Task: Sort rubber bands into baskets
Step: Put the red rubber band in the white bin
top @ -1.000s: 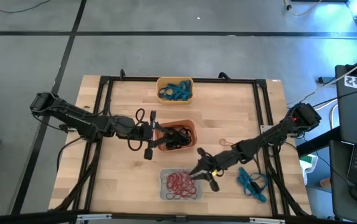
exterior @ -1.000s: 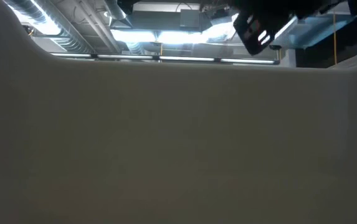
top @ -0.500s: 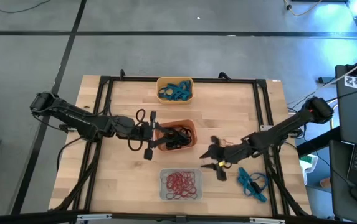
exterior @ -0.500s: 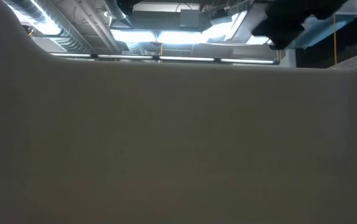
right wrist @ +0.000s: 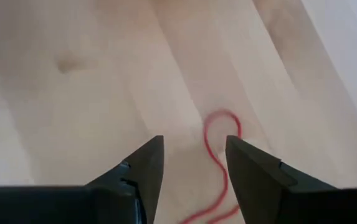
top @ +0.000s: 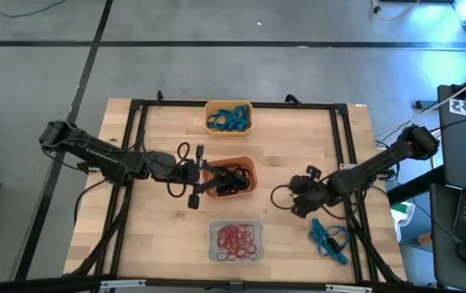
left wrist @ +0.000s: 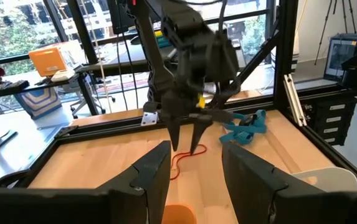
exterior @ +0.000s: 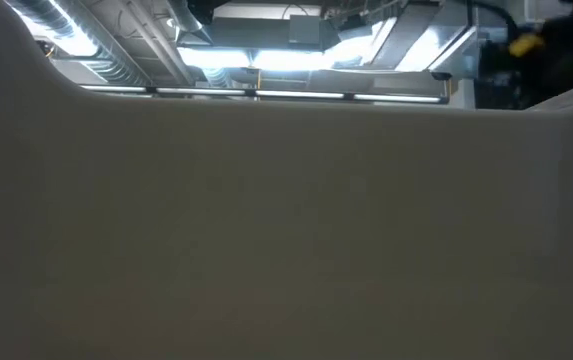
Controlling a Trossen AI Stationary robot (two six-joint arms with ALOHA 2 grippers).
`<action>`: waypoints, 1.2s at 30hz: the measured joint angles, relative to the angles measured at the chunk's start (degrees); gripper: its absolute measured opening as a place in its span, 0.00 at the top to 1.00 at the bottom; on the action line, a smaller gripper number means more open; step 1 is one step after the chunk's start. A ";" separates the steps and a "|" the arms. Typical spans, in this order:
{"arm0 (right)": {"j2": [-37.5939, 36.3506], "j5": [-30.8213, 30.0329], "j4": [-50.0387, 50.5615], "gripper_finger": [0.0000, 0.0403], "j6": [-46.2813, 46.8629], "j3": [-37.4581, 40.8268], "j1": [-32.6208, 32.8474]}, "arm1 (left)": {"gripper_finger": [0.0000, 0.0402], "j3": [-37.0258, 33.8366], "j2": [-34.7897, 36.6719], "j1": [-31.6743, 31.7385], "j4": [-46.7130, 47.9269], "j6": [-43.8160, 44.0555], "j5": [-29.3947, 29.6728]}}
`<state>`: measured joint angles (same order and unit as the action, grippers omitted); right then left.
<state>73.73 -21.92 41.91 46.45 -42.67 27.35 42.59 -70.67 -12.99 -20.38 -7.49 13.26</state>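
My right and left wrist views both show 1 red rubber band [right wrist: 218,163] on the wooden tabletop [right wrist: 91,93] between the open right pincer [right wrist: 195,163]; left pincer [left wrist: 195,169] open too.

Three baskets [top: 228,116], two arms [top: 102,157], rubber bands [top: 237,238] too tangled to count.

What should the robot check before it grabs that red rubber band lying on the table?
1. Right gripper open: ok, its fingers stand apart.
2. Right gripper lined up: ok, the red rubber band lies on the wood between the fingers.
3. Right gripper empty: ok, nothing held.
4. Basket with red bands free to take it: ok, nothing hangs over it.
5. Left gripper out of the way: ok, it sits at the red-orange basket.
6. Band touching other bands: ok, the blue pile lies apart.
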 joint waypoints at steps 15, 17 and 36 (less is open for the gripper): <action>0.02 2.11 -5.16 0.57 3.49 10.67 -0.02 | 0.65 0.00 0.00 0.00 0.00 0.00 0.00; 0.02 1.15 -5.81 0.57 2.75 11.29 -0.06 | 0.65 0.00 0.00 0.02 -0.01 0.00 0.00; -0.28 5.20 -18.78 0.66 -1.94 18.94 -7.85 | 0.65 0.00 0.00 0.02 -0.02 -0.15 0.00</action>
<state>73.45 -16.72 23.13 44.51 -23.73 19.51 42.59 -70.67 -12.98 -20.40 -7.64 13.26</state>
